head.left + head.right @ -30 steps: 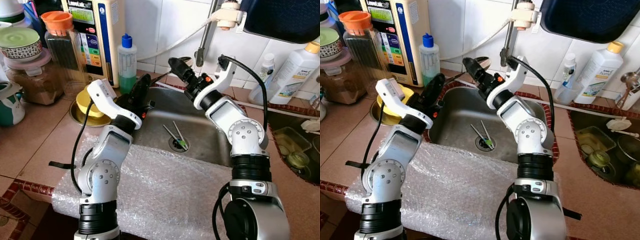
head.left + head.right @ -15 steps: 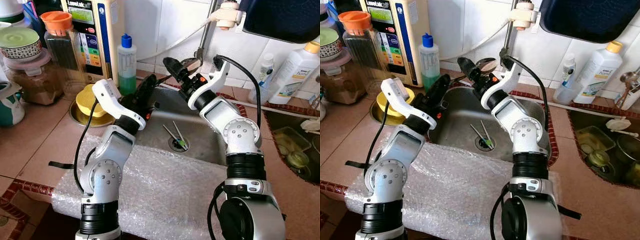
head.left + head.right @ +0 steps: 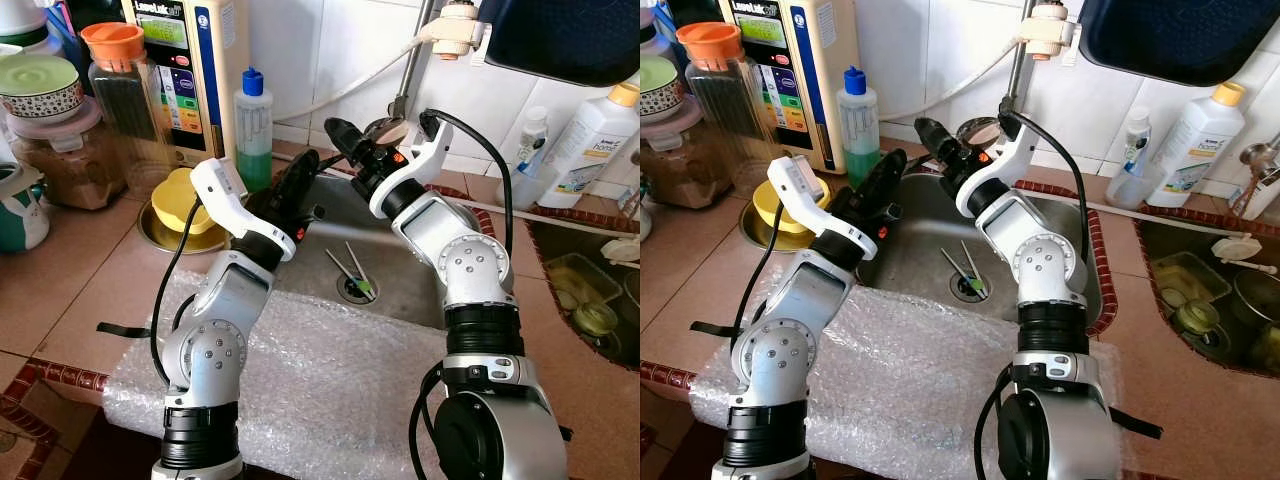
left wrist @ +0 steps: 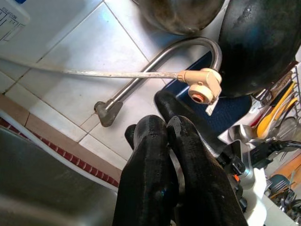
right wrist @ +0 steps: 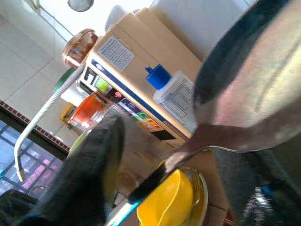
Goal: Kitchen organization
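Observation:
My right gripper [image 3: 340, 135] is raised over the back rim of the steel sink [image 3: 420, 290] and is open around a metal spoon [image 3: 387, 128]. The spoon's big bowl [image 5: 254, 80] lies close to the wrist. Its thin handle runs out to the left, past the fingertips. My left gripper [image 3: 300, 175] points up at that handle's end, its two black fingers [image 4: 150, 155] pressed together. They hold the handle. Two chopsticks [image 3: 348, 268] lie in the sink by the drain.
Bubble wrap [image 3: 330, 390] covers the counter in front of the sink. On the left stand a yellow bowl in a metal dish [image 3: 180, 200], a green soap bottle [image 3: 254, 125], a water purifier [image 3: 190, 70] and jars. The faucet [image 3: 410, 70] rises behind; a white bottle [image 3: 590, 140] stands right.
My right gripper has moved leftward along the sink's back rim. My left gripper has moved right, carrying the spoon by its handle.

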You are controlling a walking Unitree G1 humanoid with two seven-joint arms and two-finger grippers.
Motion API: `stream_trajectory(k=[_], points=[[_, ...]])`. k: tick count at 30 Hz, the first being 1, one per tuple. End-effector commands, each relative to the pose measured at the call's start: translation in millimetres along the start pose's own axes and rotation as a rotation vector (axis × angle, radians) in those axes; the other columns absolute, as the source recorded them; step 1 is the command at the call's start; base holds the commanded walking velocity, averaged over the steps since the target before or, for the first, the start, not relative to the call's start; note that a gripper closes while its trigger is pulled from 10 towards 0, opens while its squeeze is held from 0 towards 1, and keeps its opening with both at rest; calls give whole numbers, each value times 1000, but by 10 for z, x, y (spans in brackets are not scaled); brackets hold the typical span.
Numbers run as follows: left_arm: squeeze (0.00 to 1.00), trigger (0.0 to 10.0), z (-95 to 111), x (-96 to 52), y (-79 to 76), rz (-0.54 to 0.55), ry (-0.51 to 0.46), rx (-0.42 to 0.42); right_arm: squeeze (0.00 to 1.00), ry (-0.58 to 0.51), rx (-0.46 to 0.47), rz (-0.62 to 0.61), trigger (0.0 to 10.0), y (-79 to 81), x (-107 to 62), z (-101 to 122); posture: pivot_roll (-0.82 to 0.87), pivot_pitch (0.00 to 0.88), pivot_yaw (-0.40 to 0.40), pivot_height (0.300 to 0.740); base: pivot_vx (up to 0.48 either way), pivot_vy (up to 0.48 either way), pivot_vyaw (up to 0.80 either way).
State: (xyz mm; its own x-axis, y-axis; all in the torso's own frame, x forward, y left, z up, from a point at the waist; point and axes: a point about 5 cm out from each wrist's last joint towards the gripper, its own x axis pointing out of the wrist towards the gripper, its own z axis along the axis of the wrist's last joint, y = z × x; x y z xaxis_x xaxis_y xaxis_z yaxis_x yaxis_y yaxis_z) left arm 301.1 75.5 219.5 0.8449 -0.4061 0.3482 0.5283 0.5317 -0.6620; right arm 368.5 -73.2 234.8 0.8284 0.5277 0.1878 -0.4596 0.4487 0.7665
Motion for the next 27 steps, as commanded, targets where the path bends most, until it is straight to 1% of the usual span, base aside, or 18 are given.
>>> stream_trajectory(k=[1,8,13,16,23,27], points=[[0,0,-15,-1,-21,-6,9,0,0,-33,-14,-8,0,8,4,88,45,26,-67,740,0,0,0],[0,0,5,12,-18,-6,3,9,0,-44,-16,-17,0,-7,6,116,30,23,-74,740,0,0,0],[0,0,-5,-1,16,8,4,3,0,-47,-26,-18,0,1,14,124,21,24,-67,740,0,0,0],[0,0,-10,7,11,-2,20,14,0,-58,-26,-23,0,-6,12,130,14,21,-52,740,0,0,0],[0,0,0,27,33,6,20,23,0,-76,-37,-34,0,-27,2,172,-10,18,-37,740,0,0,0],[0,0,6,19,85,18,46,41,0,-106,-42,-46,0,-30,-8,211,-15,23,-12,740,0,0,0]])
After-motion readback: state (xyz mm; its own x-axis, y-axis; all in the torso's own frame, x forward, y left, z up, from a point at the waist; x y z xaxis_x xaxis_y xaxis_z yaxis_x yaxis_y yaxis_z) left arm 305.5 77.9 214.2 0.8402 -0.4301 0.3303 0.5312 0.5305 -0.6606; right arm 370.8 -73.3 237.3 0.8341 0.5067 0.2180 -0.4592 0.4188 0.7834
